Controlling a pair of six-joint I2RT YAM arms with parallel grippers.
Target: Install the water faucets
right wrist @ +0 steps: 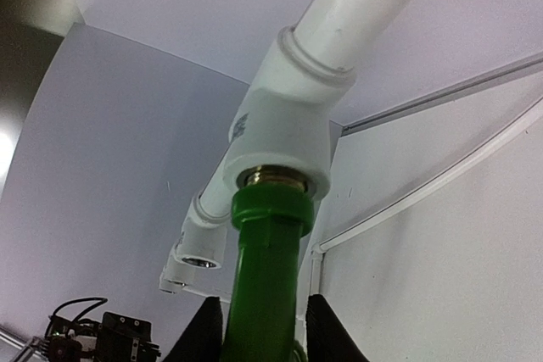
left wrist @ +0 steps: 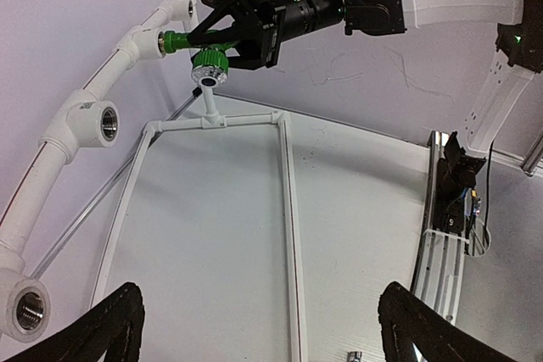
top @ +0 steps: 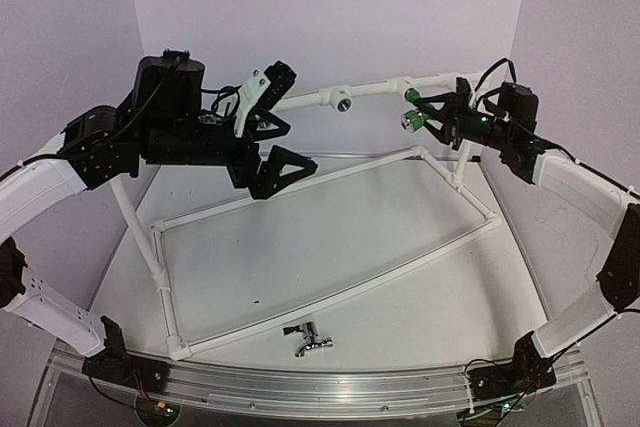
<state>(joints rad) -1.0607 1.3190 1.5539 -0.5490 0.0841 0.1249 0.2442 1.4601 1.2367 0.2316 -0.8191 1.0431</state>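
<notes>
The green faucet (top: 410,107) sticks out of a white pipe socket (top: 400,87) on the raised back pipe. In the right wrist view its green neck (right wrist: 267,252) meets the socket's brass thread (right wrist: 284,154). My right gripper (top: 425,110) is opening around it, with the fingers (right wrist: 202,332) close on both sides. It also shows in the left wrist view (left wrist: 216,37), letting go of the faucet (left wrist: 188,42). The chrome faucet (top: 307,340) lies on the table near the front edge. My left gripper (top: 285,125) is raised at the left, wide open and empty, its fingers (left wrist: 110,328) far apart.
A white pipe frame (top: 330,292) lies across the table, with uprights carrying the back pipe. Free sockets with dark holes sit along that pipe (top: 345,102) (left wrist: 106,120) (left wrist: 30,311). An aluminium rail (top: 320,387) runs along the front edge. Walls stand close behind.
</notes>
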